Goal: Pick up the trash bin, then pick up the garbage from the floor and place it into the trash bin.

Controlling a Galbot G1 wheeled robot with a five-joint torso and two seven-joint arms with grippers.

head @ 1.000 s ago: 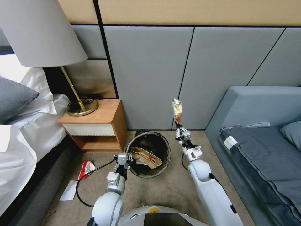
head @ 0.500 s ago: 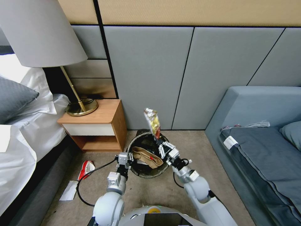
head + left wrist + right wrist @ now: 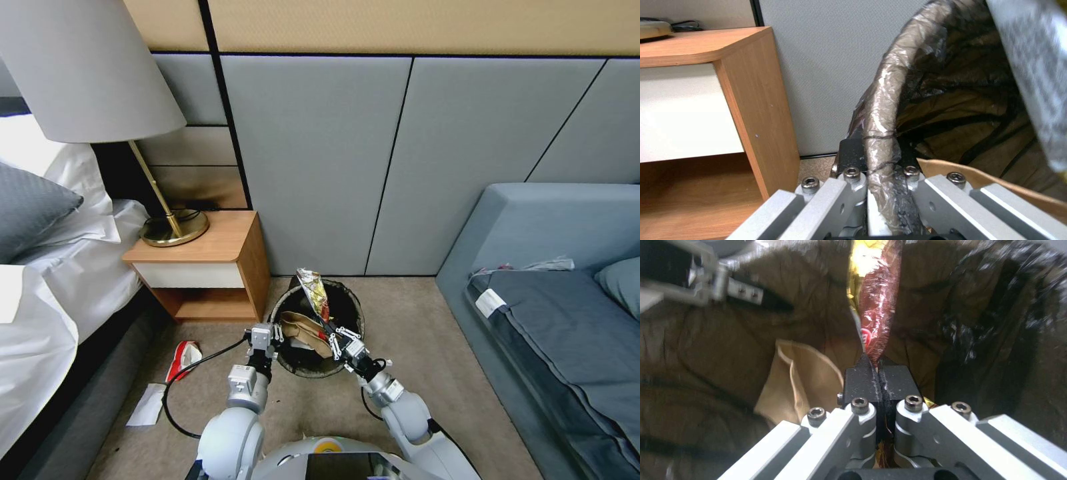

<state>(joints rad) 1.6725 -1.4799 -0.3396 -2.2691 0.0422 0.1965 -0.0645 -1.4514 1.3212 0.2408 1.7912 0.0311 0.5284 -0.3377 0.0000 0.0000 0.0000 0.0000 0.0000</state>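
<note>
Right gripper [image 3: 875, 365] clamped on crinkly yellow-red foil snack wrapper [image 3: 315, 291], print unreadable, over round black-bag-lined trash bin [image 3: 351, 301]; left gripper [image 3: 880, 166] pinching bin rim.

Grey padded wall panels [image 3: 320, 160] fill the upper frame under a tan band. Upper left, a lamp [image 3: 80, 73] stands on a wooden nightstand [image 3: 207, 267] beside the white bed [image 3: 47, 280]. Right side, a grey sofa [image 3: 553, 280]. Beige carpet [image 3: 347, 407] runs along the bottom.

Head camera high, looking down at floor and trash bin [image 3: 317, 327], both wrist cameras very close, sharing the bin's lined rim [image 3: 880, 110] and inside [image 3: 978, 323].
</note>
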